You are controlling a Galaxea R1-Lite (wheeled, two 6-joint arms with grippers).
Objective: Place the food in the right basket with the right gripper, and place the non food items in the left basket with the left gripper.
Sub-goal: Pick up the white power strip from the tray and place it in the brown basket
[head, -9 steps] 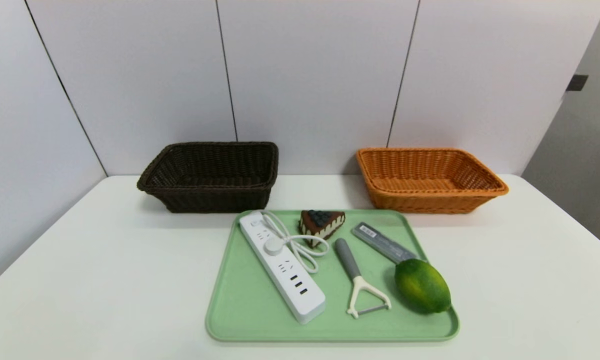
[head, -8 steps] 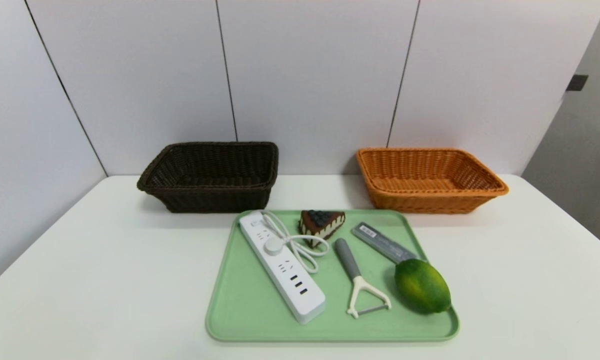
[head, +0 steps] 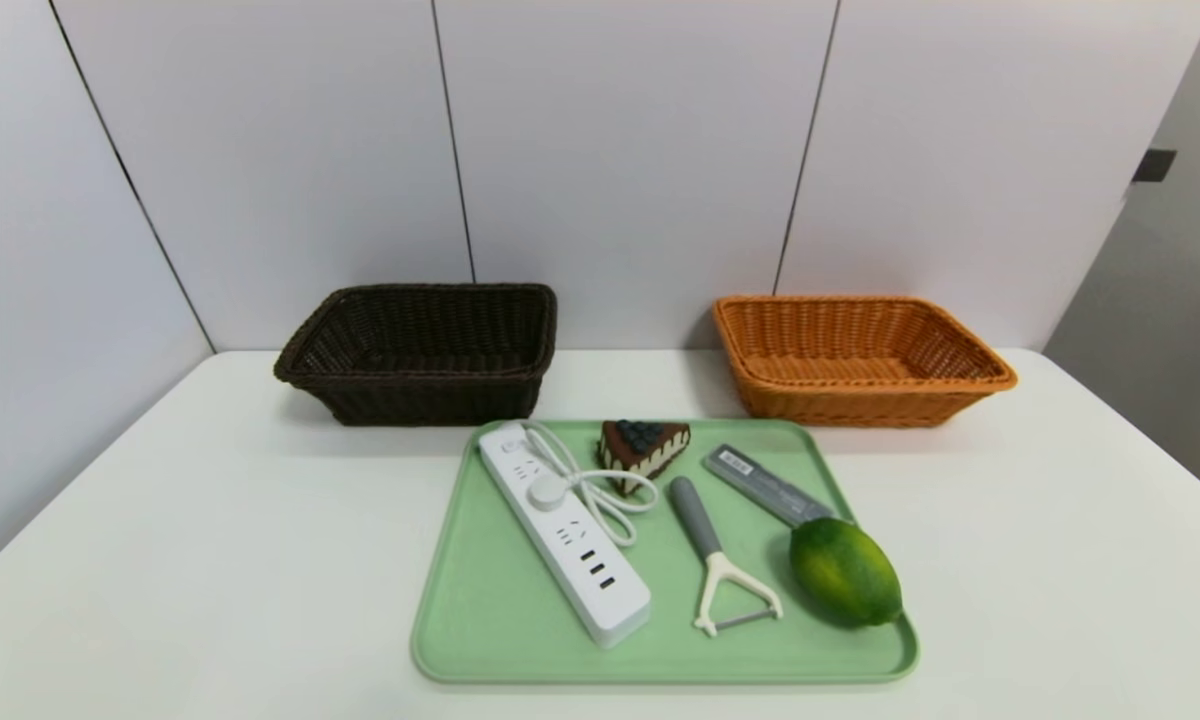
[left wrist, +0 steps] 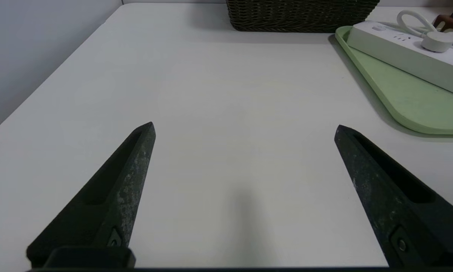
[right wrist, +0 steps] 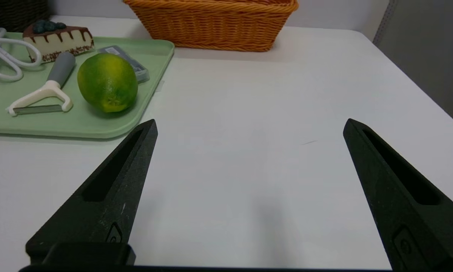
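Wrist views alone show left gripper (left wrist: 243, 128) and right gripper (right wrist: 249, 124), both released.

Looks like a lab or test bench setup, not anyone's home. Plain white table (head: 210, 520) pushed up against bare white wall panels (head: 620, 150) with dark seams, nothing decorating it. The stuff on the green tray (head: 480, 610) is a random staged mix: a power strip (head: 565, 530), a fake-looking cake slice (head: 645, 450), a peeler (head: 720, 570), all laid out neatly in front of a dark basket (head: 420, 350) and an orange basket (head: 860, 360).
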